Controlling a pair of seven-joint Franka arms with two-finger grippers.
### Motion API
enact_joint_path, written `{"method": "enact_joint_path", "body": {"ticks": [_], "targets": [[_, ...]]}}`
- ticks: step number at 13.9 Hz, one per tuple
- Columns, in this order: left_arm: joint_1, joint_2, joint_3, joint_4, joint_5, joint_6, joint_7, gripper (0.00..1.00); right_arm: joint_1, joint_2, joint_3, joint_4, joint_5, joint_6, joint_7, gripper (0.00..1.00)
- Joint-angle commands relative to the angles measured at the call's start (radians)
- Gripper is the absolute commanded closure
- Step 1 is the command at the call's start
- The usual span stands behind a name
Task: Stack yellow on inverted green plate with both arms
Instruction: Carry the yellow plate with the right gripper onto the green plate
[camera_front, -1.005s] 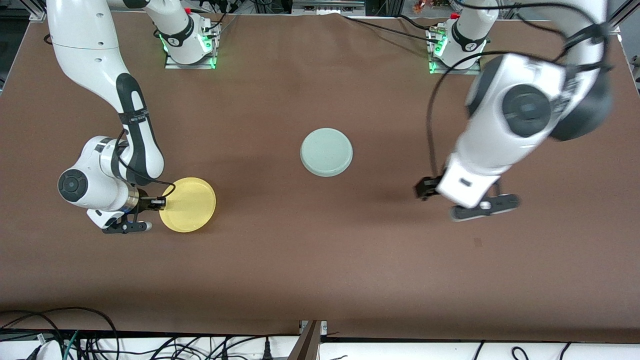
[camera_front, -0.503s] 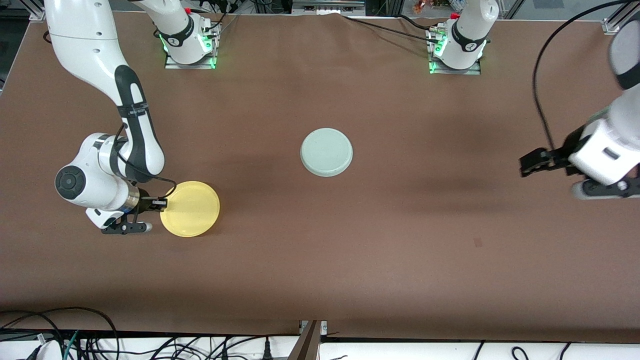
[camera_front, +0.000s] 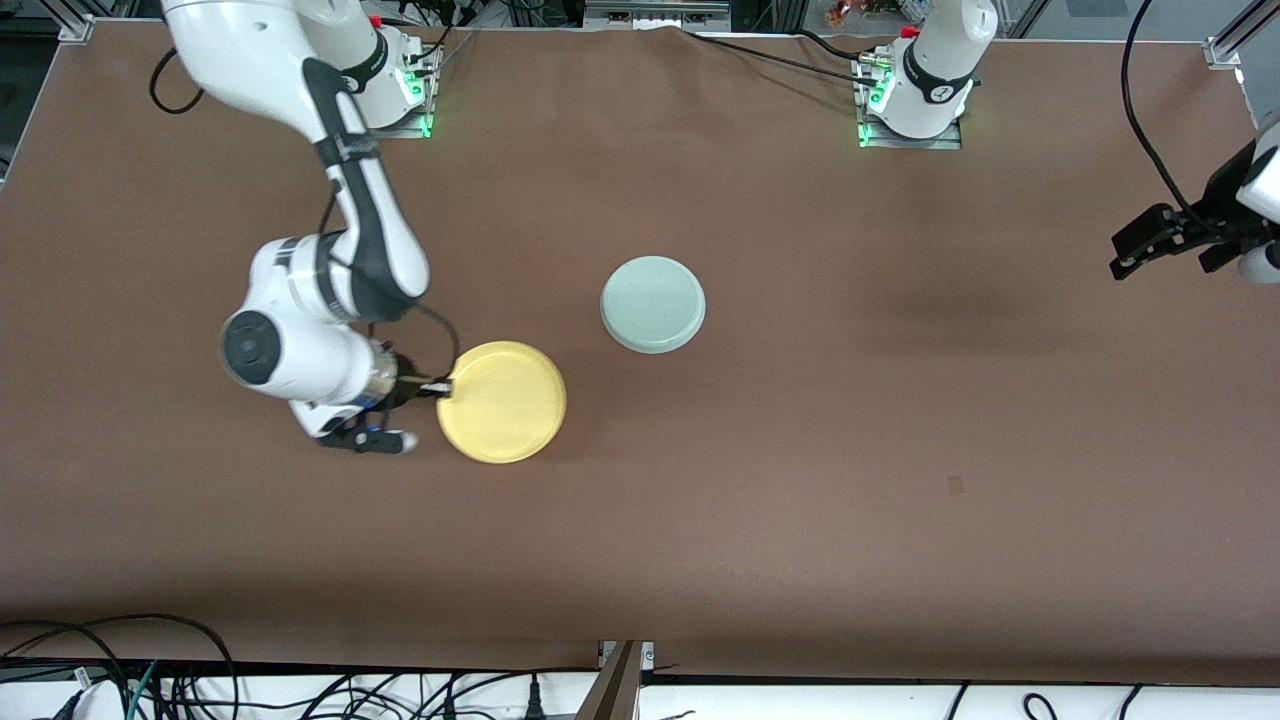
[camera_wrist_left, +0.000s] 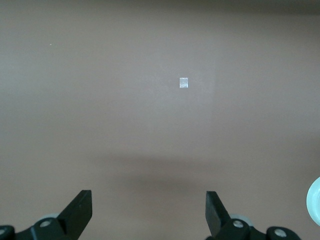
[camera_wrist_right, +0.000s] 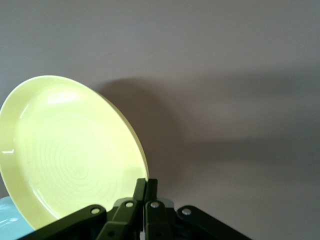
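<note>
The right pincer (camera_front: 441, 389) is clamped on the yellow (camera_front: 503, 401) rim, holding it above the table (camera_front: 800, 500). The green plate (camera_front: 653, 304) lies inverted mid-table, toward the base edge and left arm's end from the yellow. The left pincer (camera_front: 1165, 243) waits agape, empty, at that end's edge.

Even, fairly bright overhead light falls on the brown worktop (camera_front: 760, 500), with no hard glare. Soft, diffuse shadows lie beside the green plate (camera_front: 653, 304) toward the left arm's end. In the right wrist view the yellow plate (camera_wrist_right: 70, 150) shows a pale sheen and casts a broad dark shadow, its near edge slightly soft
</note>
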Motion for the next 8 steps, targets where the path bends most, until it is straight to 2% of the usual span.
{"method": "enact_joint_path", "body": {"ticks": [1,3,6,8], "targets": [[-0.03,-0.042,0.017,-0.06,-0.012,0.021,0.027,0.0,0.045,-0.082,0.069,-0.059,0.021,0.014,0.13,1.0],[-0.021,-0.026,0.017,-0.05,-0.012,-0.011,0.064,0.0,0.08,-0.133,0.132,-0.154,0.019,0.131,0.223,1.0],[-0.001,-0.017,0.01,-0.036,0.012,-0.013,0.067,0.0,0.132,-0.164,0.241,-0.327,0.019,0.401,0.352,1.0],[0.013,0.012,0.002,0.005,0.014,-0.021,0.067,0.0,0.178,-0.161,0.262,-0.405,0.019,0.535,0.389,1.0]]}}
